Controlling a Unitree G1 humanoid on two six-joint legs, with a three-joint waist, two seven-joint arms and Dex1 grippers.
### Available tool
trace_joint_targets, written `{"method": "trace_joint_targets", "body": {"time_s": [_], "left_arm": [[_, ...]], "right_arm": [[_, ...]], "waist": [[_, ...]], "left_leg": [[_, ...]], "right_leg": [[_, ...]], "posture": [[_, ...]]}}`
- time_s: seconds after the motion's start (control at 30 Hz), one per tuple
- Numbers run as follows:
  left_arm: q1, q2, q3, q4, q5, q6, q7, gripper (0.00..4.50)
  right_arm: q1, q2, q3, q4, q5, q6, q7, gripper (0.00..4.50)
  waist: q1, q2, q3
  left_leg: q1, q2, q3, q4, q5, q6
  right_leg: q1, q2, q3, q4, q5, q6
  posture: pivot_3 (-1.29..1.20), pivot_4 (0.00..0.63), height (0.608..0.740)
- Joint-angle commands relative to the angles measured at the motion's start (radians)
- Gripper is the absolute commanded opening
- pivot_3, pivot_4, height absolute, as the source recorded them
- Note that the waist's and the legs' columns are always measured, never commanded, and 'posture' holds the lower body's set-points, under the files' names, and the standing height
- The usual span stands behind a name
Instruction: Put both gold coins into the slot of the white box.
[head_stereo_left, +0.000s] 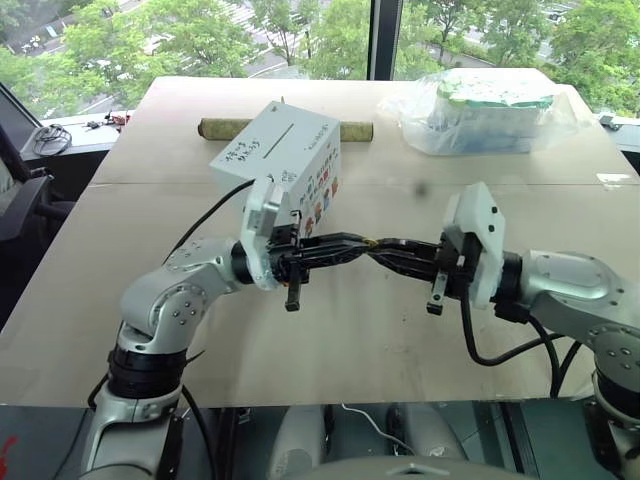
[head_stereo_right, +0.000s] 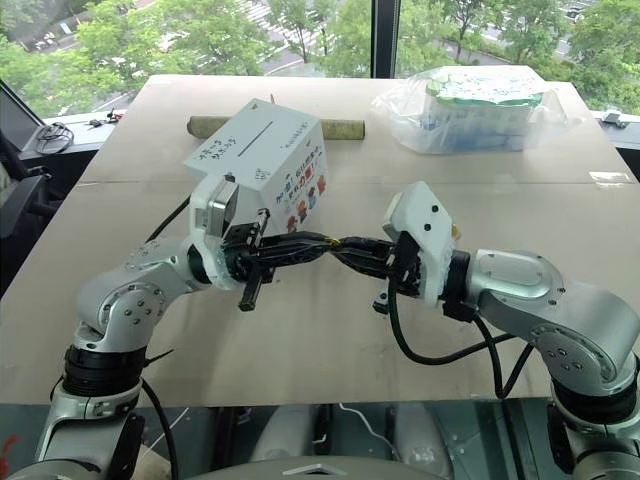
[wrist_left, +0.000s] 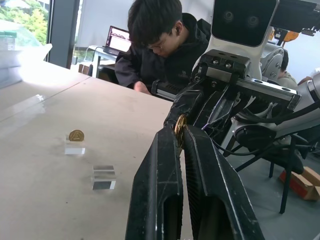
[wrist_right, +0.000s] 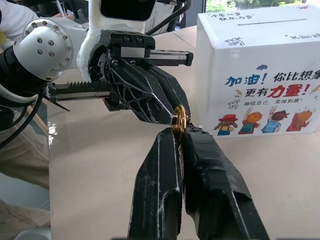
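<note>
Left arm reaches in from the left over the table (head_stereo_left: 120, 300); left gripper (head_stereo_left: 365, 246) points to the right, fingers pressed together on a gold coin (wrist_left: 180, 125). In the left wrist view the coin's edge shows between its fingertips (wrist_left: 167, 137), right where the other gripper's tips meet them.

White box (head_stereo_left: 285, 160) sits on the table behind the left wrist, tilted so its slot face looks up. The slot (head_stereo_left: 275, 137) is a thin dark line across the top face; blue handwriting at the left of that face, cartoon figures along the box's right side. Box and grippers are apart; in the right wrist view the box stands behind the coin.

A greenish roll (head_stereo_left: 230, 128) lies on the table just behind the box, poking out on both sides.

Centre: both grippers meet tip to tip above the table, both pinching the same coin edge-on.

Right gripper (head_stereo_left: 378, 246) points to the left, fingers closed on that coin; the right wrist view shows the disc upright between its fingertips (wrist_right: 165, 137) and the left gripper's.

Second gold coin (wrist_left: 76, 135) stands upright on a clear holder (wrist_left: 75, 147) on the table, seen in the left wrist view; an empty clear holder (wrist_left: 103, 177) sits near it.

Far right of the table: a clear-bagged white-and-green bundle (head_stereo_left: 490, 110). A person (wrist_left: 160, 50) sits behind the table in the left wrist view
</note>
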Motion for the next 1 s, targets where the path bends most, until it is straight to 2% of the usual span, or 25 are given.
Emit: {"method": "trace_joint_targets", "body": {"time_s": [0.03, 0.07, 0.1, 0.13, 0.27, 0.37, 0.5, 0.6, 0.7, 0.83, 0.9, 1.0], "left_arm": [[-0.029, -0.012, -0.029, -0.021, -0.006, 0.010, -0.003, 0.06], [-0.035, -0.016, -0.020, -0.017, -0.017, 0.019, 0.008, 0.06], [-0.043, -0.021, -0.007, -0.011, -0.032, 0.032, 0.022, 0.00], [-0.051, -0.026, 0.007, -0.004, -0.046, 0.045, 0.038, 0.00], [-0.073, -0.028, 0.060, 0.018, -0.084, 0.084, 0.090, 0.00], [-0.087, -0.025, 0.115, 0.024, -0.129, 0.118, 0.159, 0.00], [-0.135, -0.024, 0.227, 0.029, -0.188, 0.155, 0.339, 0.00], [-0.201, -0.024, 0.293, 0.017, -0.168, 0.145, 0.516, 0.00], [-0.309, 0.035, 0.287, 0.015, -0.004, 0.141, 0.711, 0.00], [-0.431, 0.102, 0.133, 0.020, 0.217, 0.215, 0.868, 0.00], [-0.485, 0.140, 0.032, 0.033, 0.300, 0.304, 0.900, 0.00], [-0.523, 0.150, -0.053, 0.029, 0.368, 0.370, 0.911, 0.00]], "right_arm": [[-0.033, -0.001, -0.006, -0.023, 0.048, -0.019, -0.005, 0.00], [-0.033, -0.001, -0.012, -0.017, 0.042, -0.027, -0.009, 0.00], [-0.026, -0.003, -0.022, -0.014, 0.055, -0.036, -0.001, 0.71], [-0.019, -0.013, -0.028, -0.016, 0.063, -0.040, 0.010, 1.03], [0.015, -0.055, -0.053, -0.018, 0.051, -0.060, 0.017, 3.10], [0.041, -0.097, -0.077, -0.015, 0.019, -0.086, 0.015, 4.48], [0.066, -0.176, -0.127, -0.014, -0.045, -0.144, 0.043, 4.48], [0.074, -0.226, -0.186, -0.017, -0.046, -0.182, 0.076, 4.48], [0.090, -0.294, -0.261, -0.039, -0.101, -0.260, 0.131, 4.48], [0.078, -0.322, -0.340, 0.028, -0.033, -0.279, 0.179, 4.48], [0.058, -0.353, -0.351, 0.050, -0.043, -0.296, 0.206, 4.48], [0.032, -0.383, -0.346, 0.077, -0.063, -0.314, 0.221, 4.48]], "waist": [[0.000, 0.000, 0.000], [0.000, 0.000, 0.000], [0.000, 0.000, 0.000], [0.000, 0.000, 0.000], [0.000, 0.000, 0.000], [0.000, 0.000, 0.000], [0.001, 0.000, 0.000], [0.002, -0.001, 0.000], [0.005, -0.002, 0.001], [0.006, -0.003, 0.002], [0.008, -0.003, 0.002], [0.007, -0.004, 0.002]], "left_leg": [[0.000, 0.000, 0.000, 0.000, 0.000, 0.000], [0.000, 0.000, 0.000, 0.000, 0.000, 0.000], [0.000, 0.000, 0.000, 0.000, 0.000, 0.000], [0.000, 0.000, 0.000, 0.000, 0.000, 0.000], [-0.001, 0.000, -0.001, 0.000, 0.000, 0.000], [-0.004, 0.000, -0.002, 0.001, 0.000, 0.000], [-0.009, 0.000, -0.002, 0.002, 0.000, 0.000], [-0.009, 0.000, -0.002, 0.002, 0.000, 0.000], [-0.009, -0.001, -0.002, 0.002, 0.000, 0.000], [-0.009, -0.001, -0.001, 0.002, 0.002, -0.004], [-0.009, -0.001, -0.001, 0.002, 0.003, -0.004], [-0.009, -0.001, 0.000, 0.002, 0.003, -0.004]], "right_leg": [[0.000, 0.000, 0.000, 0.000, 0.000, 0.000], [0.000, 0.000, 0.000, 0.000, 0.000, 0.000], [0.000, 0.000, 0.000, 0.000, 0.000, 0.000], [0.000, 0.000, 0.000, 0.000, 0.000, 0.000], [-0.001, 0.001, -0.001, 0.000, 0.000, 0.000], [-0.003, 0.001, -0.002, 0.000, 0.000, 0.000], [-0.008, 0.001, -0.001, 0.001, 0.000, 0.000], [-0.009, 0.001, -0.001, 0.002, 0.000, 0.001], [-0.008, 0.002, -0.001, 0.002, 0.000, 0.001], [-0.008, 0.004, -0.001, 0.001, 0.001, 0.001], [-0.008, 0.003, 0.000, 0.001, 0.001, 0.001], [-0.009, 0.004, 0.001, 0.002, 0.001, 0.001]], "posture": [[0.00, 0.150, 0.740], [0.00, 0.150, 0.740], [0.00, 0.150, 0.740], [0.00, 0.150, 0.740], [0.00, 0.150, 0.740], [0.00, 0.150, 0.740], [0.00, 0.150, 0.740], [0.00, 0.150, 0.740], [0.00, 0.150, 0.740], [0.00, 0.150, 0.740], [0.00, 0.150, 0.740], [0.00, 0.150, 0.740]]}}
